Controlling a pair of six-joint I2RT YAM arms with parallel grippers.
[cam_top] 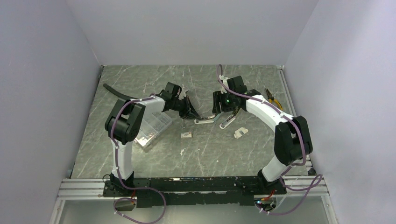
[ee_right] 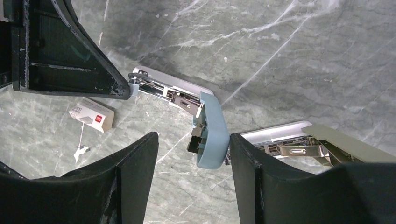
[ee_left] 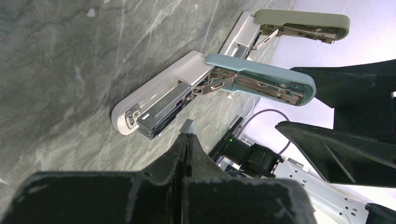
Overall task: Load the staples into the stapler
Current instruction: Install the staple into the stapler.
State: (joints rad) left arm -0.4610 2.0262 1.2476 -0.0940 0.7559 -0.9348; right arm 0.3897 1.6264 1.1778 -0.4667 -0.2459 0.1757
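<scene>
— Loading looks underway: blue stapler (ee_left: pixel 205 84) lies open, right tool (ee_right: pixel 193 136) spread around its lid (ee_right: pixel 208 133), left tool (ee_left: pixel 187 137) pressed together beside the magazine (ee_left: pixel 163 109).
— Staple box (ee_right: pixel 91 115) sits apart on the bench (ee_right: pixel 289 70); putting the left tool's staples into the magazine probably comes next.

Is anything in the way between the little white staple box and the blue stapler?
Nothing on the table is. The staple box sits on bare marble near the open blue stapler. Only the shut left tool points at the stapler's front end, just beside that path.
</scene>
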